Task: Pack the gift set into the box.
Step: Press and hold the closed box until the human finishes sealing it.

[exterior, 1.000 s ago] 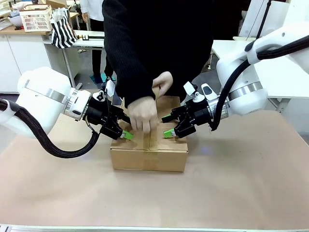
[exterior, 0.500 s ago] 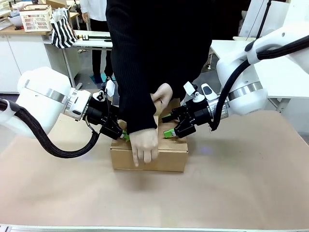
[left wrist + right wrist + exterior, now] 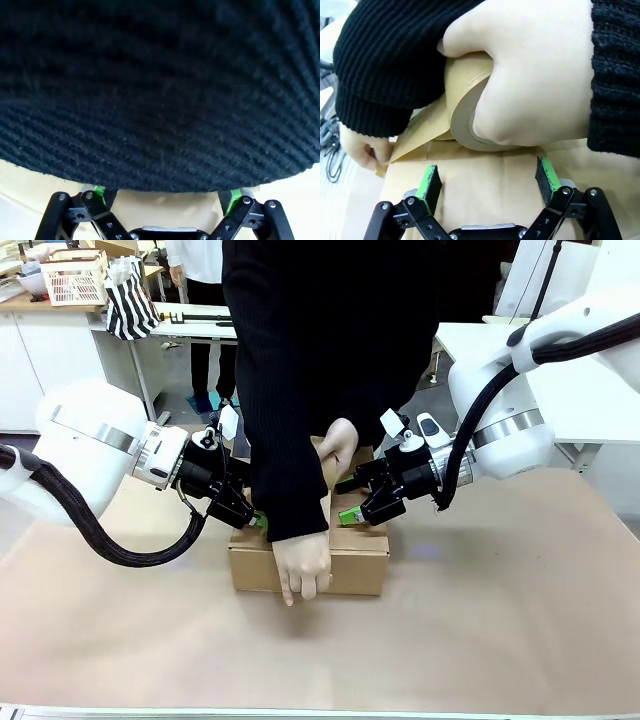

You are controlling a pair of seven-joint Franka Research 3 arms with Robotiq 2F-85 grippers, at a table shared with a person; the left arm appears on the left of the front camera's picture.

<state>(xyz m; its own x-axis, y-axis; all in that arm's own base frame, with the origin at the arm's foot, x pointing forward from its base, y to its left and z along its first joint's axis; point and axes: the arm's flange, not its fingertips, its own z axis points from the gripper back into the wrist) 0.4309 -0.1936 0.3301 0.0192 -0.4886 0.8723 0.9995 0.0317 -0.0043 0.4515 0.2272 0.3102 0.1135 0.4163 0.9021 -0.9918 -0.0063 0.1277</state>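
Observation:
The brown cardboard box (image 3: 355, 565) stands mid-table with its top flaps shut; the gift set is hidden. A person in a black sweater leans over it. One hand (image 3: 302, 565) presses on the box's front face, and the other holds a roll of brown tape (image 3: 465, 112) above the top. My left gripper (image 3: 256, 519) is open at the box's top left edge, with the black sleeve (image 3: 160, 90) right in front of it. My right gripper (image 3: 350, 502) is open over the top right, and its green pads (image 3: 429, 181) straddle the box top (image 3: 485, 187) with nothing between them.
Brown paper covers the table (image 3: 500, 620), with free room in front of and beside the box. On the back-left counter are a white lattice basket (image 3: 75, 280) and a striped bag (image 3: 130, 302). Another person stands far behind.
The person's hand slid along the box top toward me and down over the front edge onto the front face. The hand with the tape roll dropped a little. Both arms stayed put.

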